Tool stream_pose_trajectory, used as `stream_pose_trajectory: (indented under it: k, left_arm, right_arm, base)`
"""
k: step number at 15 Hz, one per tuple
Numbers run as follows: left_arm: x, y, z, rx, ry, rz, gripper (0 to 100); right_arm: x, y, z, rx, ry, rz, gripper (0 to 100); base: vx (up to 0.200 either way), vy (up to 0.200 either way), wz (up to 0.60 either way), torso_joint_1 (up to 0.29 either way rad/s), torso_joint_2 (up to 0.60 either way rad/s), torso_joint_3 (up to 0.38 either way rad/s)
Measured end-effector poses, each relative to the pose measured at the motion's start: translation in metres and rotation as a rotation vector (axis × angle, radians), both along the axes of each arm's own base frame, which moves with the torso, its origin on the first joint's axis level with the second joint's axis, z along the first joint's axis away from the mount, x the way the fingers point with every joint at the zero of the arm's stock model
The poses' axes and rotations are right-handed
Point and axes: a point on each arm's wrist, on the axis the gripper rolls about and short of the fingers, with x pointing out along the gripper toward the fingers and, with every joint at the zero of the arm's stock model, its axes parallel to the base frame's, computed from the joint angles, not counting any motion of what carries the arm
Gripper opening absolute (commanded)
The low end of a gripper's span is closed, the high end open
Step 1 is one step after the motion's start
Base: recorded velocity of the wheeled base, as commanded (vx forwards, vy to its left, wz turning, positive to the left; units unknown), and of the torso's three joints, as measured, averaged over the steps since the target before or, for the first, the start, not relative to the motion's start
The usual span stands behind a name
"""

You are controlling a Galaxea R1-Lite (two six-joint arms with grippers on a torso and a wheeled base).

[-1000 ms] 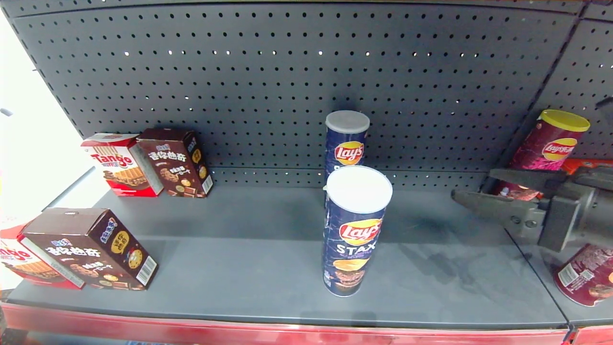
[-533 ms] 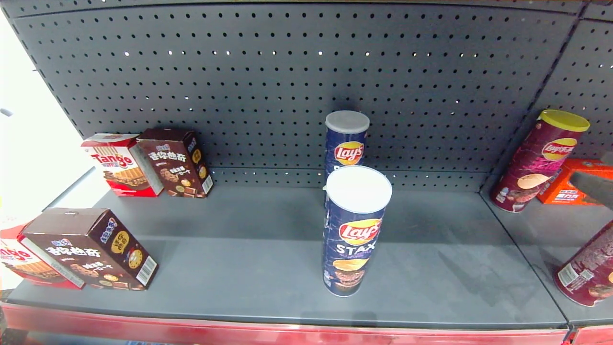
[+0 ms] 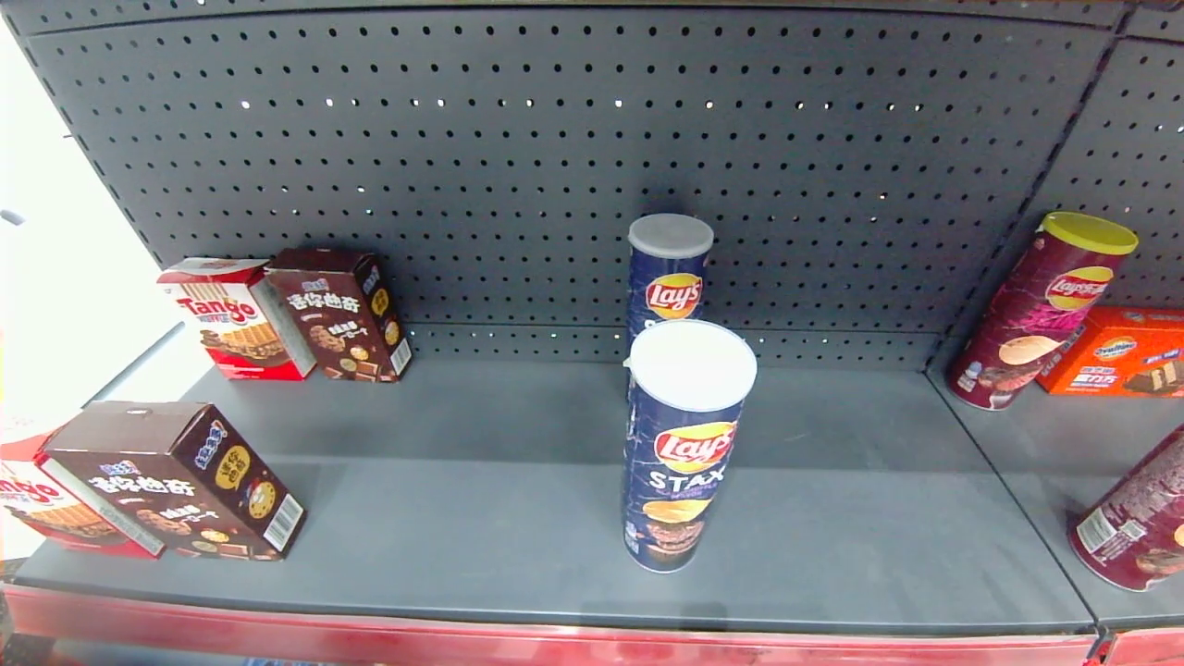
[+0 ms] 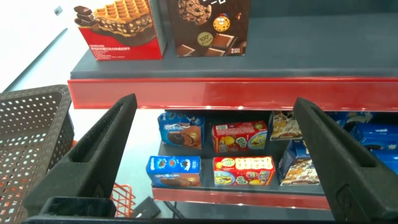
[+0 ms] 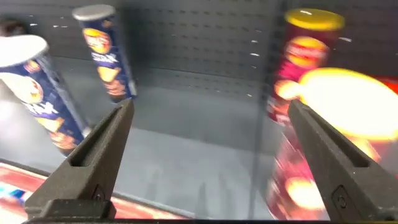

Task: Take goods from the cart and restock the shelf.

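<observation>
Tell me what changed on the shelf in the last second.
The right gripper, open and empty, withdrew rightward from in front of the maroon chip can, uncovering it and the orange box. The front blue chip can, the rear blue chip can and the front brown cookie box stayed put.
</observation>
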Motion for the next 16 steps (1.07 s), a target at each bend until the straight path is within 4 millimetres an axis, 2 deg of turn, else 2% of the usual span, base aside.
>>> stream_pose_trajectory:
  k: [5, 8, 10, 12, 16]
  left_arm:
    - [0.000, 0.000, 0.000, 0.002, 0.000, 0.005, 100]
    - [0.000, 0.000, 0.000, 0.003, 0.000, 0.009, 100]
    - [0.000, 0.000, 0.000, 0.002, 0.001, 0.008, 100]
    - [0.000, 0.000, 0.000, 0.002, 0.001, 0.010, 100]
    - [0.000, 0.000, 0.000, 0.002, 0.000, 0.006, 100]
  right_arm:
    - [-0.031, -0.004, -0.068, -0.011, 0.093, -0.062, 100]
    - [-0.030, -0.005, -0.103, 0.013, 0.124, -0.123, 100]
    - [-0.028, -0.005, -0.123, 0.019, 0.210, -0.151, 100]
    - [-0.029, -0.005, -0.132, -0.011, 0.268, -0.146, 100]
    - [-0.029, -0.005, -0.133, -0.023, 0.266, -0.161, 100]
  base:
    - [0.000, 0.000, 0.00, 0.000, 0.00, 0.000]
    - [0.000, 0.000, 0.00, 0.000, 0.00, 0.000]
    - [0.000, 0.000, 0.00, 0.000, 0.00, 0.000]
    - [0.000, 0.000, 0.00, 0.000, 0.00, 0.000]
    - [0.000, 0.000, 0.00, 0.000, 0.00, 0.000]
